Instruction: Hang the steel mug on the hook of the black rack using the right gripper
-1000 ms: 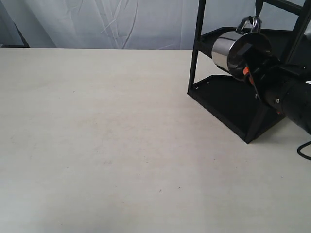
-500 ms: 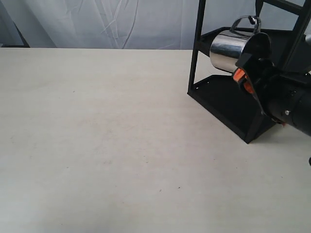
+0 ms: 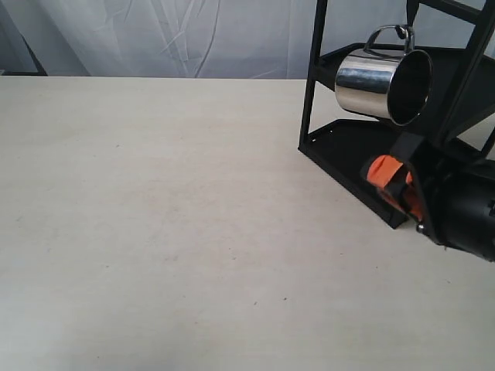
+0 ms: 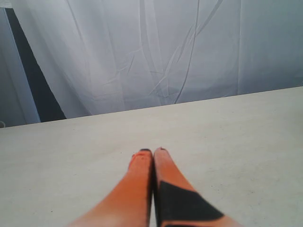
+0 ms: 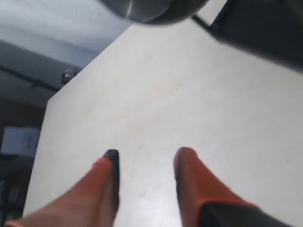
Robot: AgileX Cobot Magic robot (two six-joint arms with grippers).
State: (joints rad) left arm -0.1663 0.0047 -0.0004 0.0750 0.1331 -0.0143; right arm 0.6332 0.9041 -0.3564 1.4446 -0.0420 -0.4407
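The steel mug hangs tilted by its thin looped handle from the top of the black rack, its mouth facing right. The hook itself is too small and dark to make out behind the handle. My right gripper sits below the mug, apart from it, in front of the rack's lower tray. It is open, with nothing between its orange pads. In the right wrist view the mug's underside shows beyond the open gripper. My left gripper is shut on nothing, above the bare table.
The rack's slanted lower tray rests on the pale table at the right. A white curtain hangs behind the table's far edge. The rack's dark frame fills one corner of the right wrist view.
My right gripper has let go of the mug's rim and moved back. The mug now hangs free on the rack, swung a little more level.
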